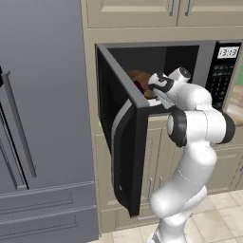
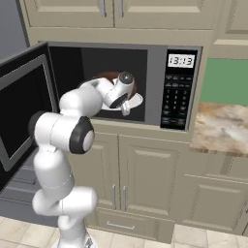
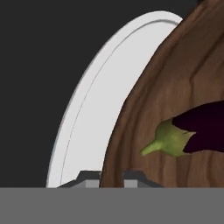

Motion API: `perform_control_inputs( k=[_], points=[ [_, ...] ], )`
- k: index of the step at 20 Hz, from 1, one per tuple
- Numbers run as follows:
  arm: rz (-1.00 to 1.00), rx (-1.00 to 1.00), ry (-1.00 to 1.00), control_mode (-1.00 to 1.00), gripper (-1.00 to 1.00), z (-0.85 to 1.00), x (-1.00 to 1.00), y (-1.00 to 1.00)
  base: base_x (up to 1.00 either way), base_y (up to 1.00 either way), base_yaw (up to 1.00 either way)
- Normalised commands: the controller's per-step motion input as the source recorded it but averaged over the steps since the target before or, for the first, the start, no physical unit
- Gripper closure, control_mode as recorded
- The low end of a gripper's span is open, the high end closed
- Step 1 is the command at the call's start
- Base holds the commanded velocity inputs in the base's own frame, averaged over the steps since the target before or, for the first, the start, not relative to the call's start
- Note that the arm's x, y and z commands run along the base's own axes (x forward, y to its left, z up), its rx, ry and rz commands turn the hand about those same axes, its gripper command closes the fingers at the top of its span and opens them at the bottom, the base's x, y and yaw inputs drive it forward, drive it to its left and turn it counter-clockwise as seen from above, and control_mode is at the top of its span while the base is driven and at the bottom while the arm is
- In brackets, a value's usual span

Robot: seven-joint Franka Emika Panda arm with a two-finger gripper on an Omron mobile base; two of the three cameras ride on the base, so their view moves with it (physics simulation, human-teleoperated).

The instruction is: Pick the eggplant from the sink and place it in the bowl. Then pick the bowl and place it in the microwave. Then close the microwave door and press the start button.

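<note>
My gripper (image 3: 111, 178) is inside the microwave (image 2: 155, 72), and its two fingertips straddle the rim of the reddish-brown wooden bowl (image 3: 175, 87); it is shut on that rim. The dark purple eggplant (image 3: 205, 127), with its green stem end, lies inside the bowl. Below the bowl is the white round turntable plate (image 3: 98, 113). From the left base view the bowl (image 1: 137, 77) shows deep in the cavity, just behind my hand (image 1: 159, 85). The microwave door (image 1: 118, 137) stands wide open to the left, its curved silver handle (image 1: 118, 124) facing outward.
The keypad panel (image 2: 174, 99) and the clock display (image 2: 180, 60) are on the microwave's right side. A tall grey refrigerator (image 1: 42, 118) stands left of the open door. A marble counter (image 2: 223, 126) lies to the right, with beige cabinets (image 2: 145, 174) below.
</note>
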Motion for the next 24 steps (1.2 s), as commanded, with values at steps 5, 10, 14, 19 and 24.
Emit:
perform_control_inputs(
  k=[5,10,14,19,24],
  points=[
    [0.0,0.0,-0.04,-1.0,-1.0,0.01,-0.22,0.04,0.0,0.0,0.0],
    [0.0,-0.01,-0.06,-1.0,-1.0,0.03,-0.13,0.09,0.0,0.0,0.0],
    [0.0,0.0,-0.07,-1.0,-1.0,0.32,-0.06,0.0,0.0,0.0,0.0],
    [0.0,0.0,-0.06,-1.0,-1.0,0.61,-0.86,-0.01,0.0,0.0,0.0],
    [0.01,0.0,-0.01,-1.0,-1.0,0.42,-1.0,-0.05,0.0,0.0,0.0]
  ],
)
